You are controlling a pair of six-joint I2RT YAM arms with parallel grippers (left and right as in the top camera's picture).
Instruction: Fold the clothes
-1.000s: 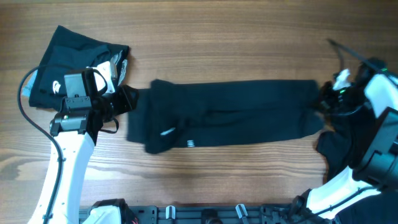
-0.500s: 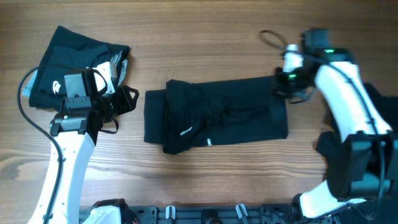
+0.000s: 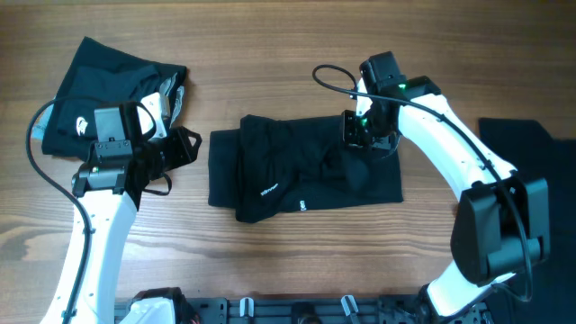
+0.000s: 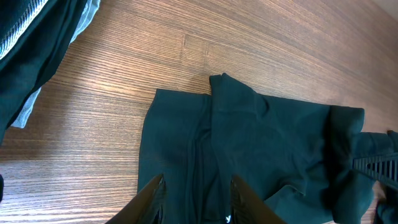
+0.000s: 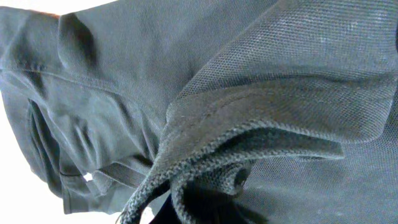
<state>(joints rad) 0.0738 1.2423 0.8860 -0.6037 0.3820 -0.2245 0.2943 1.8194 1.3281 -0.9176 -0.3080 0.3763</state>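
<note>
A black garment (image 3: 297,175) lies in the middle of the table, partly folded, with a small white print near its front edge. My right gripper (image 3: 362,135) is shut on the garment's right end and holds that edge lifted over the garment's middle. In the right wrist view the gripped knit hem (image 5: 249,146) fills the frame and hides the fingers. My left gripper (image 3: 183,147) is open and empty, just left of the garment's left edge. In the left wrist view its fingers (image 4: 196,199) point at the garment (image 4: 261,137).
A pile of folded black clothes (image 3: 99,90) with a light grey piece lies at the far left, and it also shows in the left wrist view (image 4: 31,43). Another black garment (image 3: 531,153) lies at the right edge. A black cable (image 3: 328,76) loops above the right arm.
My right gripper has moved left with the garment's right end, bringing it over the middle. The garment now looks much shorter. The left arm has not moved.
</note>
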